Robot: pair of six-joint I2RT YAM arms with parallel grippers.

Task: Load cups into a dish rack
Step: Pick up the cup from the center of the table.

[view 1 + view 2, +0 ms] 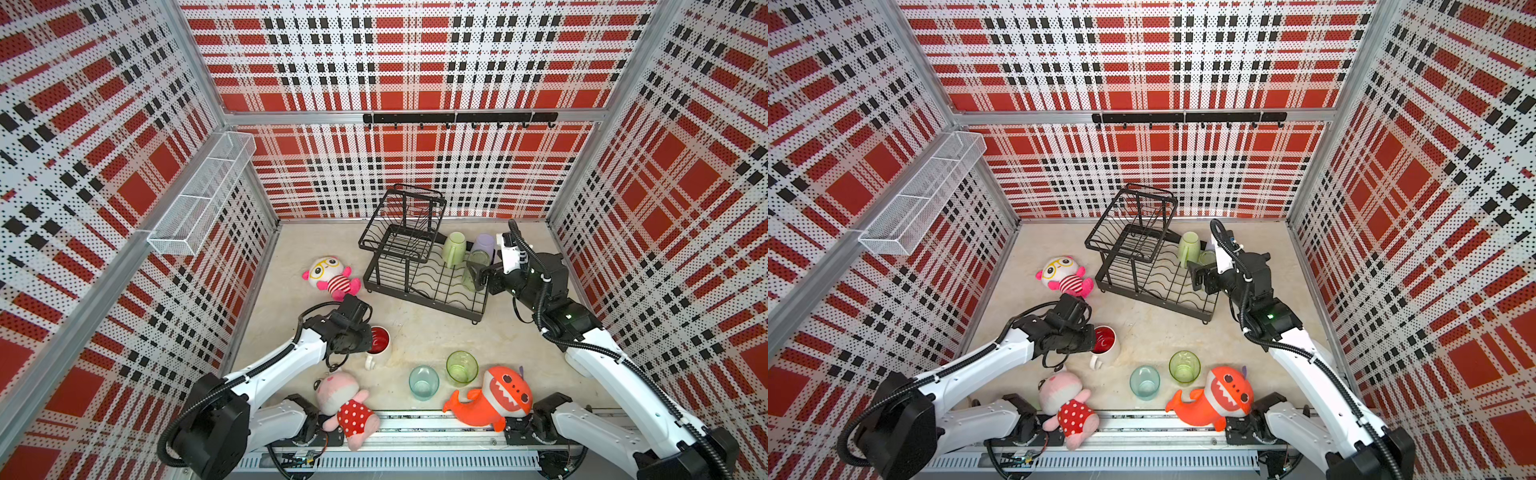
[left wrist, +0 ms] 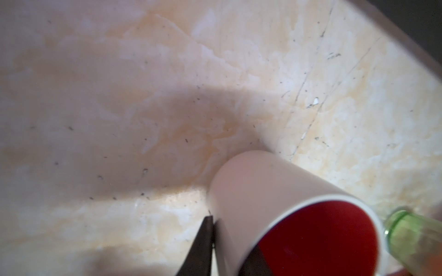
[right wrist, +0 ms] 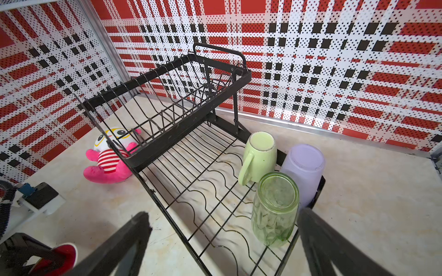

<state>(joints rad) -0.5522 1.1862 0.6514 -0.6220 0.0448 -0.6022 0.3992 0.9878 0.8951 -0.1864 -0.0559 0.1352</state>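
Two plush toys lie at the near edge of the table (image 1: 415, 332): a pink plush (image 1: 345, 405) in a red spotted dress on the left and an orange shark (image 1: 494, 399) on the right. Just beyond the shark, the teal glass (image 1: 423, 381) and the short green glass (image 1: 461, 366) stand upright, mouths up, close together but apart.

Left of them the white mug (image 1: 379, 340) with the red inside stands upright, its handle toward the near side. The left tool (image 2: 232, 236) straddles the mug's wall, one finger outside the white surface and one inside against the red. Whether they actually pinch the wall cannot be told.

At the far middle of the table sits the dish rack (image 3: 172, 139), its raised basket at the left end. Three cups stand upside down at the right end of its lower tier: the pale green mug (image 3: 259, 155), the lilac tumbler (image 3: 302, 169) to its right, and the tall green glass (image 3: 275, 208) nearest. The right tool (image 3: 223, 212) hangs at the near side of that glass, jaws spread wide, one fingertip just beside it, gripping nothing.

A plush with yellow glasses (image 1: 330, 276) lies left of the rack.
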